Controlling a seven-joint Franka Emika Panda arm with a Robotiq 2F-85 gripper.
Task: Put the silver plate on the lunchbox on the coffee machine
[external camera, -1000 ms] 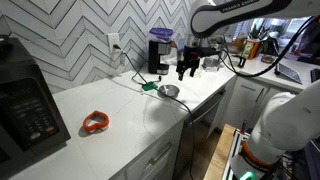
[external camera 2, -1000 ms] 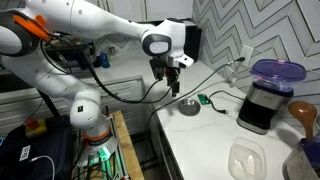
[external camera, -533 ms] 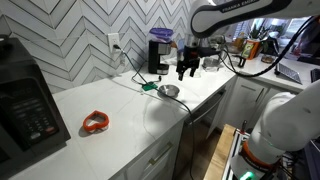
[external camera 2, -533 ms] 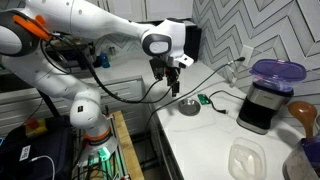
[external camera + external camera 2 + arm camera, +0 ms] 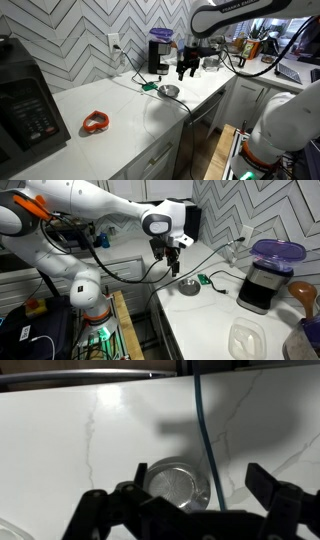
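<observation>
The silver plate (image 5: 169, 91) lies on the white counter near its front edge; it also shows in an exterior view (image 5: 189, 288) and in the wrist view (image 5: 178, 486). My gripper (image 5: 187, 72) hangs open and empty a little above it, also seen in an exterior view (image 5: 175, 268). In the wrist view my gripper (image 5: 200, 495) has its fingers spread, the plate below between them toward the left finger. The black coffee machine (image 5: 158, 55) stands at the back wall with the purplish-blue lunchbox (image 5: 160, 34) on top; both show in an exterior view, machine (image 5: 263, 286), lunchbox (image 5: 277, 252).
A cord (image 5: 203, 430) runs across the counter just beside the plate. An orange-red ring (image 5: 95, 123) lies mid-counter. A large black keypad appliance (image 5: 22, 100) stands at the far end. A clear container (image 5: 246, 338) sits on the counter near the coffee machine.
</observation>
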